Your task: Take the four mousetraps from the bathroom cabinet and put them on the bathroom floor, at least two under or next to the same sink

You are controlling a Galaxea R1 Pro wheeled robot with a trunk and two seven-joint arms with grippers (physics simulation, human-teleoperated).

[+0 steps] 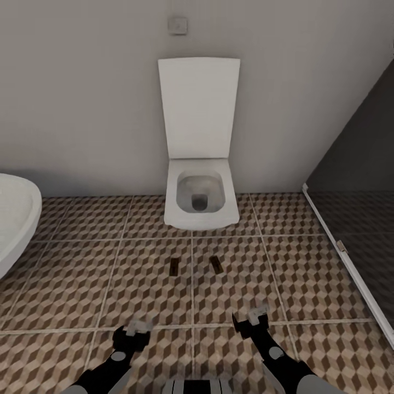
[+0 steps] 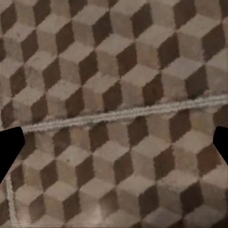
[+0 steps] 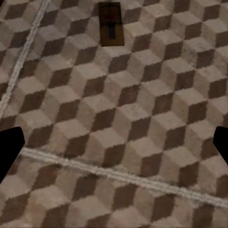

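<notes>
Two mousetraps lie flat on the bathroom floor (image 1: 306,279) in front of the toilet: one mousetrap (image 1: 175,266) on the left and another mousetrap (image 1: 215,265) a little to its right. The right wrist view catches one mousetrap (image 3: 111,23) lying on the cube-pattern tiles ahead of the fingers. My left gripper (image 1: 135,330) and right gripper (image 1: 253,318) hover low over the floor, nearer to me than the traps; both are open and hold nothing. In the left wrist view, black fingertips (image 2: 9,147) stand wide apart over bare tile. The cabinet is out of view.
A white toilet (image 1: 200,200) with its lid up stands against the far wall. A white sink rim (image 1: 13,219) juts in at the left. A dark glass shower partition (image 1: 355,246) with a white base rail runs along the right.
</notes>
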